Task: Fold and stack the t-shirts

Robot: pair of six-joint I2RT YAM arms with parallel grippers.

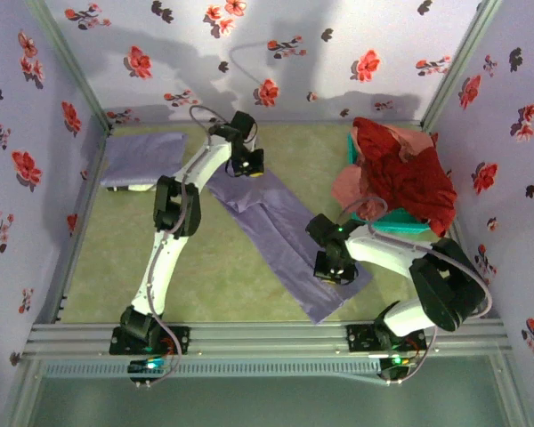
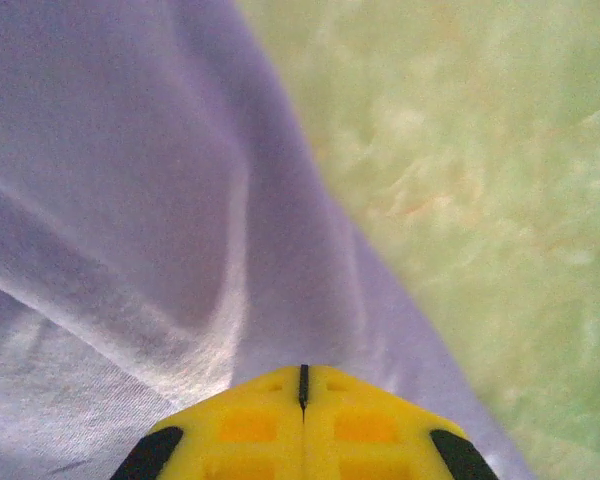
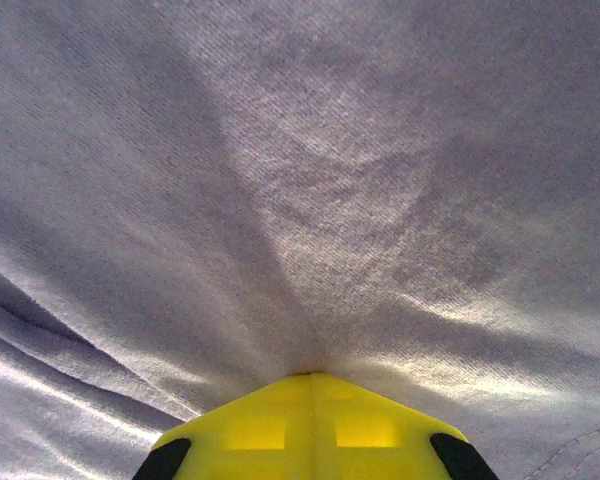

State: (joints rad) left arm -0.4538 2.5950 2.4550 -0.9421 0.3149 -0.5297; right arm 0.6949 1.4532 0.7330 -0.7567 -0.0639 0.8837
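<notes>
Looking down from the top camera, you had the green table (image 1: 116, 267) before you, walled in by flowered panels (image 1: 276, 53). Across its middle a lavender shirt (image 1: 280, 236) lay folded into a long strip, running on a slant from the far centre down toward the near right. Next in size, a pile (image 1: 414, 178) of red and pink shirts sat heaped at the far right, spilling over the teal basket (image 1: 400, 227) that held it. A folded shirt (image 1: 142, 156), also lavender, rested flat in the far left corner, well apart from the strip. Your left claw (image 1: 247, 166) sat at the strip's far end, and your right claw (image 1: 332, 271) at its near end. On the right wrist camera, that claw (image 3: 312, 378) was fully closed and the shirt (image 3: 300, 150) puckered straight into its yellow tips, so it had cloth pinched. On the left wrist camera, the other claw (image 2: 302, 372) was likewise closed, with only a thin seam between its fingers; a crease of the shirt (image 2: 130, 200) ran into the tips, so it too looked pinched on cloth, with bare table (image 2: 480, 200) just beside it.
</notes>
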